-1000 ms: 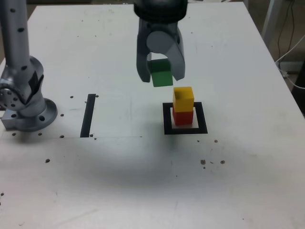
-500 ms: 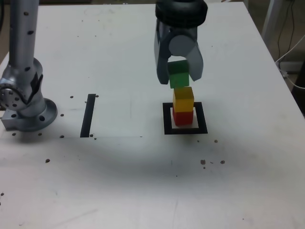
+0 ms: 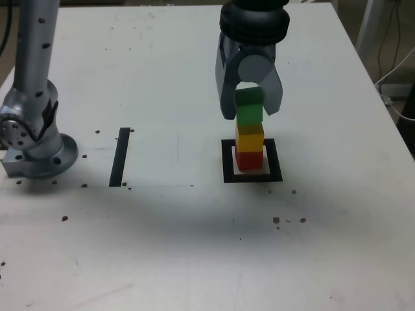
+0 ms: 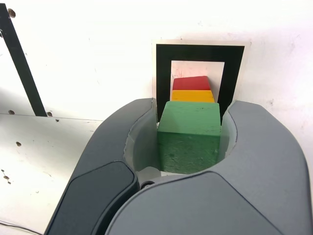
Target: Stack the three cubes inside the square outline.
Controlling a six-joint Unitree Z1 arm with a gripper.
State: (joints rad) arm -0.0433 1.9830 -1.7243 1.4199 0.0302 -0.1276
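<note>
The claw point(image 3: 249, 107) is clamped on the green cube point(image 3: 249, 110), atop the yellow cube point(image 3: 249, 137).

I see open table point(image 3: 194, 246) all around the square outline point(image 3: 227, 162); only the cube stack point(image 3: 249, 139) and gripper obstruct.

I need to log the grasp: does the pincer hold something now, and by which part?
Yes. The pincer is shut on the green cube, clamped by its two opposite side faces, above the yellow cube.
</note>
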